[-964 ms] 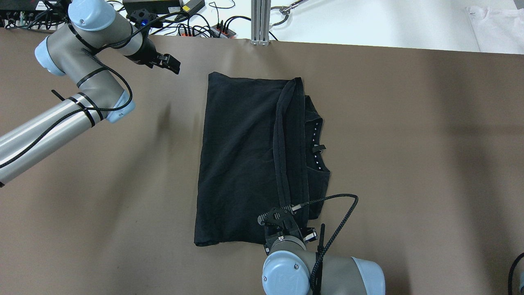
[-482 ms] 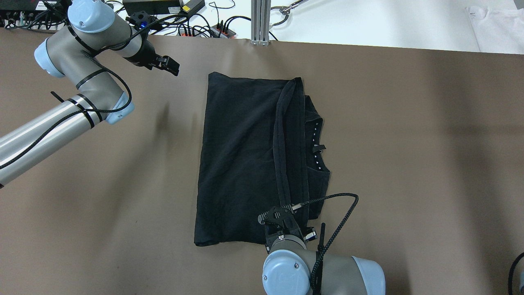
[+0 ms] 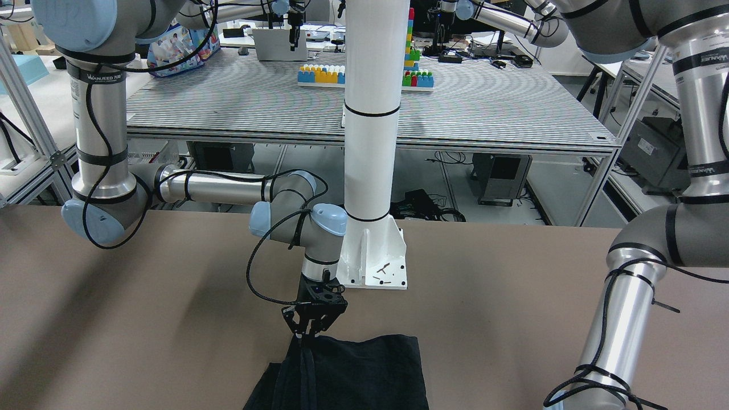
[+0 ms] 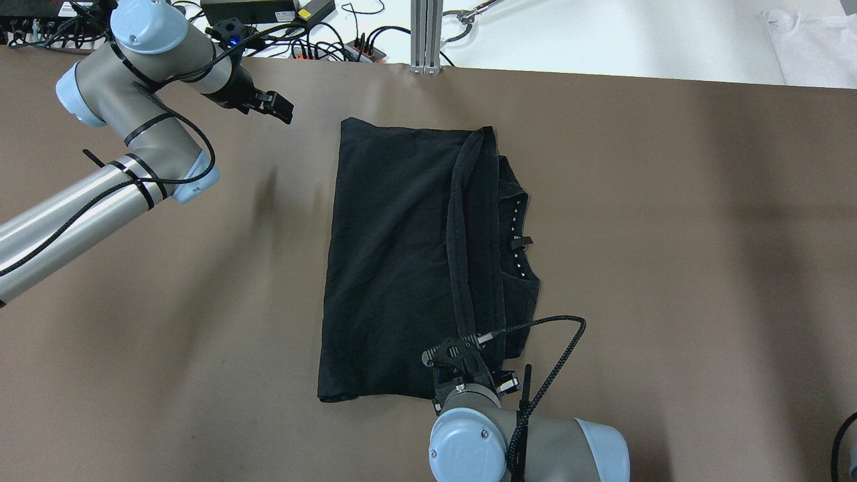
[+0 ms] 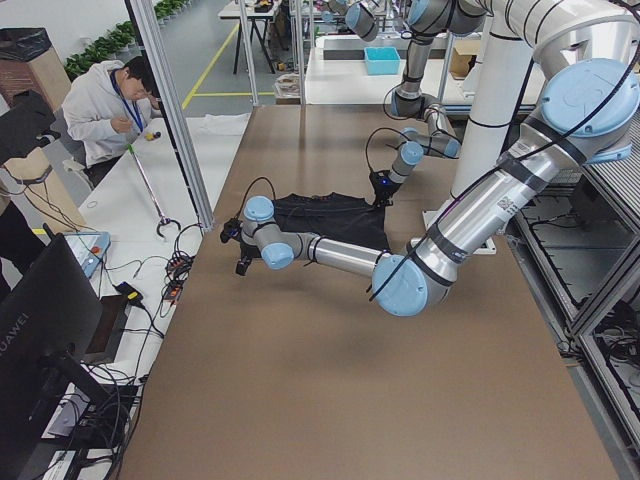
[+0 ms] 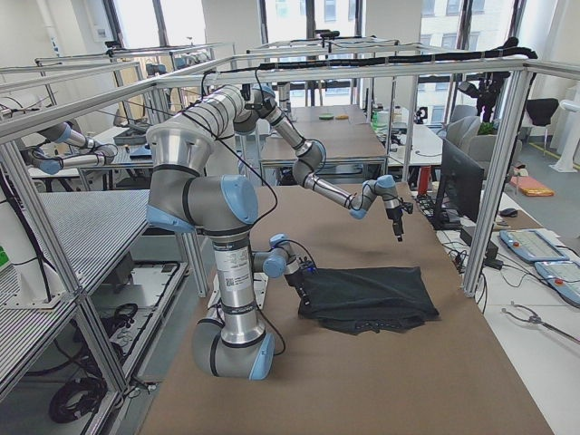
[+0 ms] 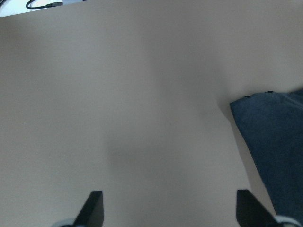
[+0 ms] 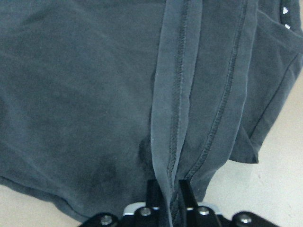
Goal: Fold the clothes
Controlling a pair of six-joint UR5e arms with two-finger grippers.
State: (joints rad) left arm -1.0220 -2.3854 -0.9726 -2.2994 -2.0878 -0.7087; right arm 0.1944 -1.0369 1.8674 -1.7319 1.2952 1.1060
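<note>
Black shirt (image 4: 395, 254) lies flat near the middle of the brown worktop (image 4: 669, 268), already doubled over into a long rectangle. One folded hem (image 8: 173, 109) runs as a raised strip along its length, from the far edge to the near edge. The collar (image 4: 515, 234), with its row of small white marks, sticks out from under the fold on the right side.

Right hand (image 8: 168, 194) is at the shirt's near edge. Its two fingers are slightly apart around the end of that hem strip, with cloth between them.

Left hand (image 4: 278, 107) is out at the far left, beside the shirt's far left corner but apart from it. I see its fingers (image 7: 94, 208) spread wide over bare worktop, with nothing between them. It looks raised off the surface, though the height is hard to judge.

Beyond the far edge of the worktop are cables (image 4: 335, 47) and a white garment (image 4: 803, 40).
</note>
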